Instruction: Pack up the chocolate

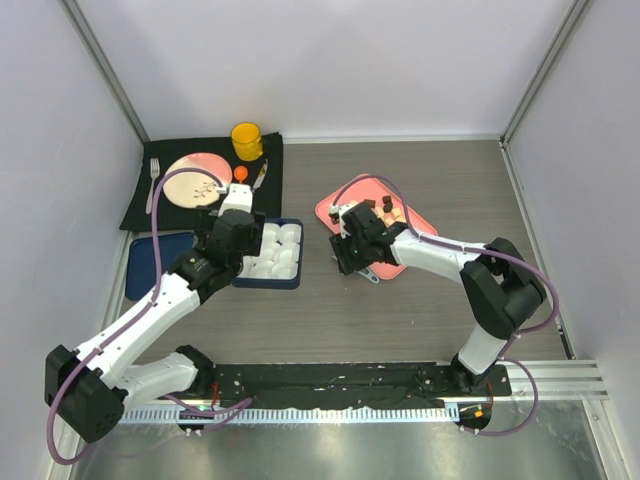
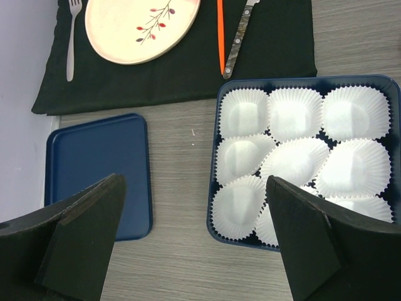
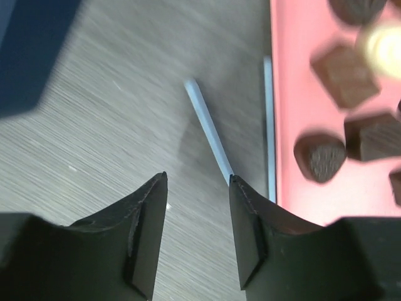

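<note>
Several dark brown and cream chocolates [image 1: 385, 207] lie on a pink tray [image 1: 415, 222]. In the right wrist view, dark pieces [image 3: 320, 157] sit on the tray [image 3: 294, 94]. My right gripper [image 1: 348, 258] [image 3: 197, 179] is open and empty, low over the table just left of the tray, above light-blue tongs [image 3: 210, 135]. A blue box [image 1: 288, 283] holds several empty white paper cups [image 2: 294, 160]. My left gripper [image 1: 238, 215] [image 2: 194, 182] is wide open and empty above the box's left edge [image 2: 219, 157].
A blue lid [image 2: 97, 169] lies left of the box. Behind it a black mat [image 1: 200, 205] carries a plate [image 2: 141, 25], a fork [image 2: 72, 31], a knife [image 2: 238, 37] and a yellow cup [image 1: 247, 140]. Walls close in the table on three sides.
</note>
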`<action>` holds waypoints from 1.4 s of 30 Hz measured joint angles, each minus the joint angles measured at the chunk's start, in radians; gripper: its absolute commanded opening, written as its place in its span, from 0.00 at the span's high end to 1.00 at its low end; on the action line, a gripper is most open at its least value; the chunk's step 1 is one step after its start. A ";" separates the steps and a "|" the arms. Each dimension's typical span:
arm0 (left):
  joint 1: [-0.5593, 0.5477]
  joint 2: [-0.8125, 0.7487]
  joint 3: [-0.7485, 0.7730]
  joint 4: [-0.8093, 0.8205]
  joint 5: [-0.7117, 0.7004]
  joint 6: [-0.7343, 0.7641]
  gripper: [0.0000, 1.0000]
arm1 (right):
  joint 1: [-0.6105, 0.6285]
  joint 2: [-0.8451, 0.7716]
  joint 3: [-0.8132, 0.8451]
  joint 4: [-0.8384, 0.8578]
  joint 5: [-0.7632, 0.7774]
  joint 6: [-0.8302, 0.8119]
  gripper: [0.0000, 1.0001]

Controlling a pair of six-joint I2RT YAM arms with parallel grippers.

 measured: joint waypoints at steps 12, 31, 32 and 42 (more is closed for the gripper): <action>0.000 0.010 0.000 -0.003 0.007 -0.010 0.00 | -0.002 0.029 -0.036 -0.033 0.070 -0.064 0.61; 0.000 0.034 0.009 -0.052 0.122 -0.194 0.00 | 0.099 -0.031 -0.058 -0.040 0.028 -0.045 0.99; 0.000 0.032 0.010 -0.055 0.136 -0.213 0.00 | 0.103 -0.049 -0.058 -0.040 0.020 -0.035 0.99; 0.000 -0.032 0.010 0.006 0.330 -0.429 0.00 | 0.104 -0.208 -0.058 0.032 -0.041 0.048 0.99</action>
